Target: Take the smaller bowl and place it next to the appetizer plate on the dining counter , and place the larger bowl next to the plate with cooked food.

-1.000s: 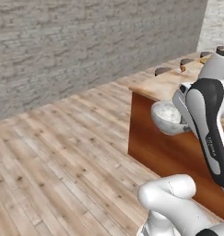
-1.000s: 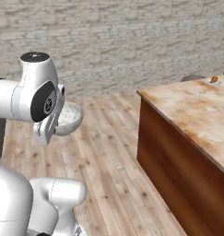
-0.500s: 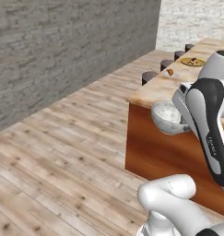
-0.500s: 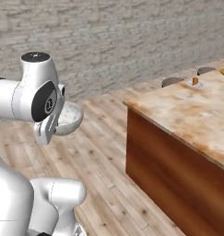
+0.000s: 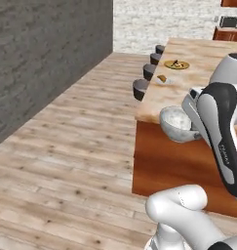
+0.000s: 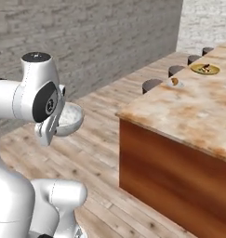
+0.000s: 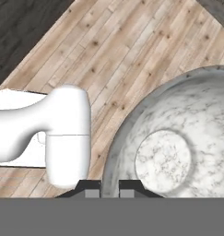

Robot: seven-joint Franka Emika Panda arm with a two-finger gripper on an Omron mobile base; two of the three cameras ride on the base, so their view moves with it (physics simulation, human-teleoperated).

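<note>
The smaller bowl (image 7: 178, 147), mottled grey-white, hangs in the air with my gripper (image 7: 109, 186) shut on its near rim. From the base cameras the smaller bowl (image 5: 176, 124) (image 6: 68, 118) sits beside my upper arm, level with the near end of the dining counter (image 5: 188, 93) (image 6: 193, 111) and short of it. Far along the slab lies the yellow-olive plate with cooked food (image 5: 177, 64) (image 6: 205, 69). Closer to me is the small appetizer plate (image 5: 162, 79) (image 6: 175, 82) with a brown piece on it. The larger bowl is out of view.
Black stools (image 5: 140, 89) (image 6: 152, 85) line the counter's left side. A grey brick wall (image 5: 42, 58) runs along the left, with wooden floor (image 5: 76, 156) between it and the counter's red-brown end panel (image 6: 170, 172).
The whole picture has swung, so the base has moved: the counter's near end and both plates now show more fully. The bowl stays in my gripper, unchanged against the arm.
</note>
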